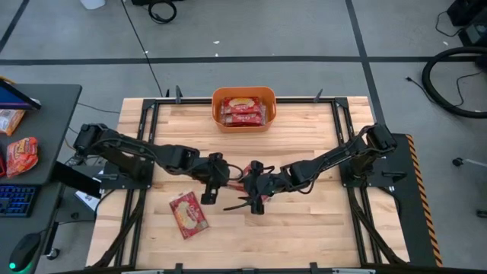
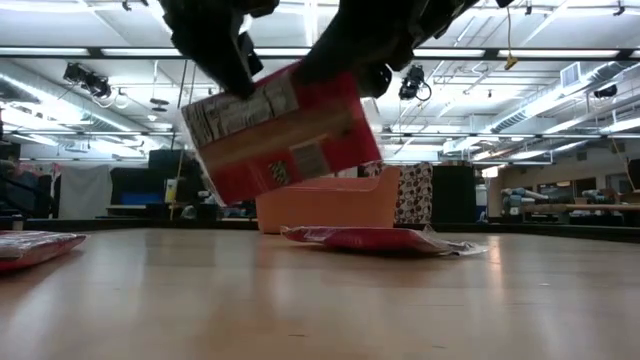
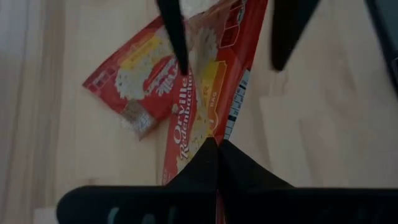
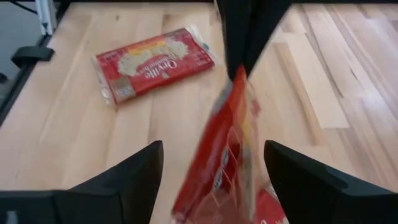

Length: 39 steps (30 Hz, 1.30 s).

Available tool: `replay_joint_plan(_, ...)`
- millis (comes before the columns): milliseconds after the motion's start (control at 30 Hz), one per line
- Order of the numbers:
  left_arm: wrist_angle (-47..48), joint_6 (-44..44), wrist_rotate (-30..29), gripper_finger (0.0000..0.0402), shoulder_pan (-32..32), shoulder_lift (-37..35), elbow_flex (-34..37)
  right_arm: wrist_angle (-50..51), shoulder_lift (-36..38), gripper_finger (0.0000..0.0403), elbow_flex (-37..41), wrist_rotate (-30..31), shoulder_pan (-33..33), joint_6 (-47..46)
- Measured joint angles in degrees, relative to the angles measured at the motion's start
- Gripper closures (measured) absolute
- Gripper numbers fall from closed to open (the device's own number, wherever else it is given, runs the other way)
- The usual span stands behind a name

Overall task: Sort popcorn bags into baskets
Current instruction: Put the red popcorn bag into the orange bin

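My left gripper [image 3: 217, 163] is shut on one red popcorn bag [image 2: 285, 135], which is off the table at mid-table. My right gripper [image 4: 217, 171] is open; its fingers stand on either side of that bag's far end, with gaps showing. A second bag [image 2: 370, 238] lies flat on the wood just below them. A third [image 1: 188, 215] lies flat toward the near left. The orange basket [image 1: 243, 122] stands at the far edge with red bags [image 1: 243, 109] inside. My left gripper pinches the bag between its two fingers at one edge [image 3: 208, 134], near a corner [image 2: 232, 98]. The fingers come from above and from the table's left, slanting down. The bag is lifted clear and hangs tilted, its printed back facing the near edge.
Black rails frame the wooden top [image 1: 304, 228]. A side desk [image 1: 46, 114] to the left carries an orange-red snack packet [image 1: 21, 154] and a keyboard. Bare wood lies to the near right and between the grippers and the basket.
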<state>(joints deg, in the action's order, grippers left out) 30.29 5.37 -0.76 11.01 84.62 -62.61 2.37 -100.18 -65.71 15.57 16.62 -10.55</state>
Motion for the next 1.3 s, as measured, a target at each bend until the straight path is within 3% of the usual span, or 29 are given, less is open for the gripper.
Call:
replay_joint_plan(133, -0.1, -0.7, 0.6, 0.0398, 0.0, 0.0, -1.6, 0.5, 0.0, 0.0148, 0.0, -0.8, -0.8, -1.0)
replay_joint_plan(267, 0.1, -1.4, 0.7, 0.0393, 0.0, 0.0, -1.9, 1.1, 0.0, 0.0200, 0.0, -2.2, -1.2, -1.3)
replay_joint_plan(567, 4.1, 3.1, 0.2, 0.0345, 0.2, -1.5, -2.0, 3.1, 0.0, 0.0375, -0.2, -9.6, -3.3, -6.2)
replay_joint_plan(767, 11.9, 13.0, 0.9, 0.0324, 1.3, -5.9, -1.8, 13.9, 0.0, 0.0364, -6.4, -7.3, -5.3, -2.1)
replay_joint_plan(1000, 10.5, 9.3, -10.0, 0.0343, 6.7, -14.2, -1.9, 24.4, 0.1, 0.0378, -14.3, -1.9, -11.7, 6.8)
replay_joint_plan(1300, 8.5, 9.0, -11.1, 0.0356, 7.4, -19.7, -1.8, 21.5, 0.8, 0.0363, -21.7, 2.8, -20.4, 31.7)
